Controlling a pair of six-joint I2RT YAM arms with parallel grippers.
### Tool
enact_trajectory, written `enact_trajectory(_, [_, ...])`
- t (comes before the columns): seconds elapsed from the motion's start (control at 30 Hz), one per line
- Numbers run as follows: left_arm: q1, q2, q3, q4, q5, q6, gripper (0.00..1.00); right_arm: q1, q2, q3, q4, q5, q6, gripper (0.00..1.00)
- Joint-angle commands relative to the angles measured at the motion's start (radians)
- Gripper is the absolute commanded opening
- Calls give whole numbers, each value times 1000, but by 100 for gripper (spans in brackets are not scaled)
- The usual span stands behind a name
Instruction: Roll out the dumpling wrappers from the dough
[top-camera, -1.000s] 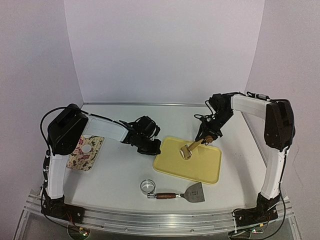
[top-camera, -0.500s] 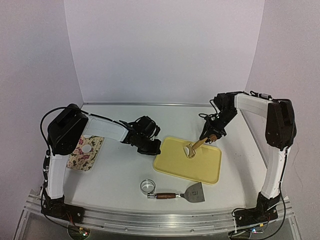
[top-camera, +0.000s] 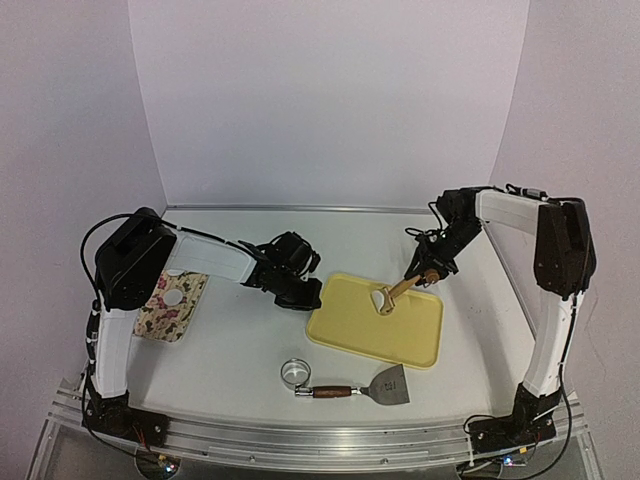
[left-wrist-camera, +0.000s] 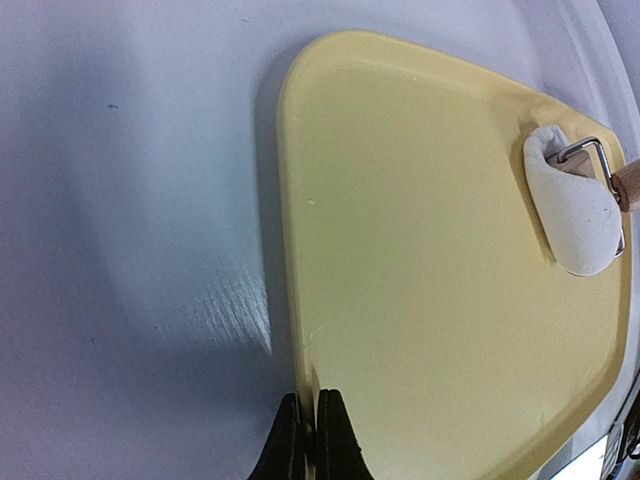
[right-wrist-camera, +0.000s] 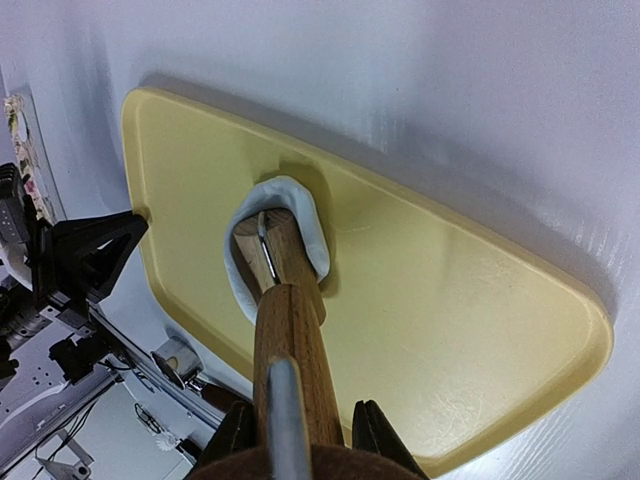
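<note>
Left gripper (left-wrist-camera: 308, 445): fingers closed, with the tray's rim between them. The tips sit at the near left edge of the yellow tray (left-wrist-camera: 430, 300), one on each side of the rim.

Right gripper (right-wrist-camera: 300, 435): partly closed, pinching the wooden handle of a small roller (right-wrist-camera: 288, 330), one finger on each side. The handle slants down from the gripper to the tray. The roller's wire frame and drum rest on the dough.

Dough (left-wrist-camera: 575, 210): one white lump, flattened to a rough oval, lying on the tray's floor near the middle of its far edge. In the right wrist view its edge curls up around the drum's far end. It touches only the tray and the roller.

On the table in front of the tray: a shiny ring cutter (top-camera: 296, 373), and just right of it a scraper (top-camera: 385, 385) with a wooden grip, its blade close to the tray's near edge. A flower-patterned card (top-camera: 172, 305) lies beside the left arm, well apart from the tray.

Against the picture a second earlier: the right gripper sits further right and slightly further back. The roller head has travelled with it across the tray floor a little to the right, and the handle lies at about the same slant. The left arm, tray, ring cutter and scraper are where they were.
</note>
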Motion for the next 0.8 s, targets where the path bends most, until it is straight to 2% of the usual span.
enact_trajectory(0.0, [74,-13,-31,-232,-121,13,0,-70,123,-109,-36,655,5,0])
enact_trajectory(0.77, [83,-19,-37,-228,-118,11,0,-150,76,-189,-18,692,-16,0])
